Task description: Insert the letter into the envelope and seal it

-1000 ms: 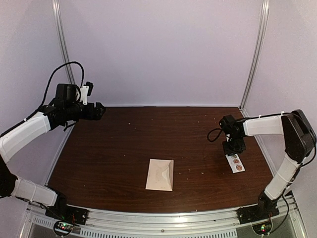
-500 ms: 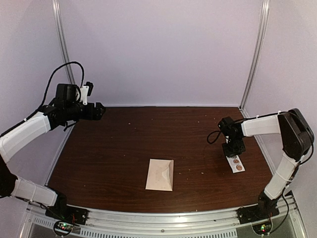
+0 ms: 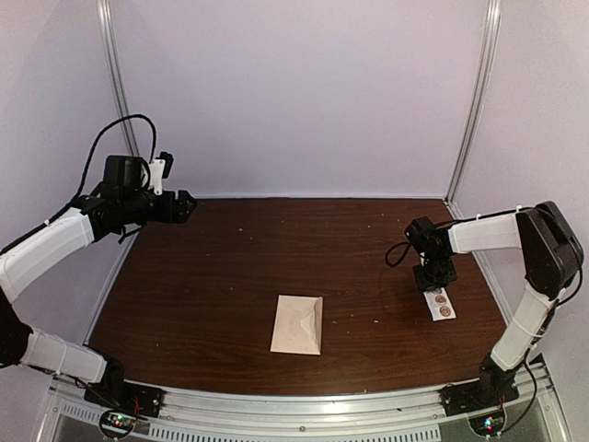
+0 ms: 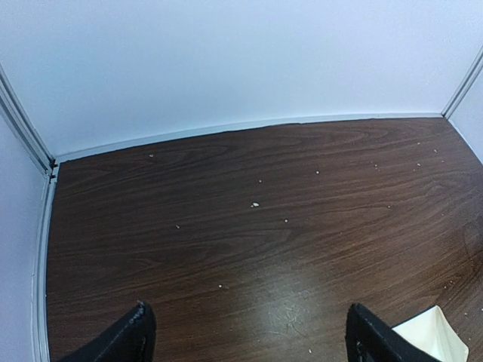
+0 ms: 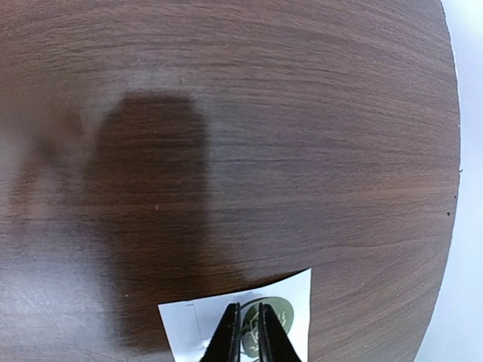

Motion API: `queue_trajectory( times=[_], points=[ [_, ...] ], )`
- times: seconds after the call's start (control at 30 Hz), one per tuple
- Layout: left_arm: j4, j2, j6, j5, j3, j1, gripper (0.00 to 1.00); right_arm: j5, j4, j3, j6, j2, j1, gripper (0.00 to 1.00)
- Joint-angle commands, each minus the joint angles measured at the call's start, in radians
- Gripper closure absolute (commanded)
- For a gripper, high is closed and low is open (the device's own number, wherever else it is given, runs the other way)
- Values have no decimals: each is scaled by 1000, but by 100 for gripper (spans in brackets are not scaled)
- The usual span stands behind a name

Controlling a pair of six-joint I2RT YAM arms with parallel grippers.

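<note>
My right gripper (image 5: 247, 311) is pinched almost fully closed, only a thin slit between the jaws, tips pressed onto a round sticker (image 5: 276, 314) at the end of the white sticker strip (image 5: 189, 326). I cannot tell whether I have caught the sticker's edge. The worry is that nothing pins the strip down, so a lift could carry the whole strip instead of peeling one sticker, or skid it toward the right edge of the table (image 3: 230, 276), which is near. The sticker could also fold on itself or cling to one finger. My right arm rises from its base to a high elbow, the forearm runs left, and the wrist bends so the fingers point down. My left gripper (image 3: 187, 206) is spread wide and empty, held high and level over the far left corner. The envelope (image 3: 297, 324) lies flat mid-table toward the near edge, well apart from both grippers. I see no separate letter.
</note>
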Motion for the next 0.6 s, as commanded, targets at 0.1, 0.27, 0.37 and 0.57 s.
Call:
queue_trajectory(
  times=[0.1, 0.27, 0.37, 0.57],
  points=[
    [44, -4, 10, -4, -3, 4, 12, 49, -16, 5, 15, -21, -4, 94],
    [44, -4, 10, -3, -3, 4, 12, 66, -20, 7, 21, -24, -4, 97],
    [44, -5, 11, -3, -3, 4, 12, 71, -20, 8, 23, -19, -4, 98],
    [44, -9, 11, -7, -3, 4, 12, 65, -26, 13, 26, -27, -4, 100]
  ],
)
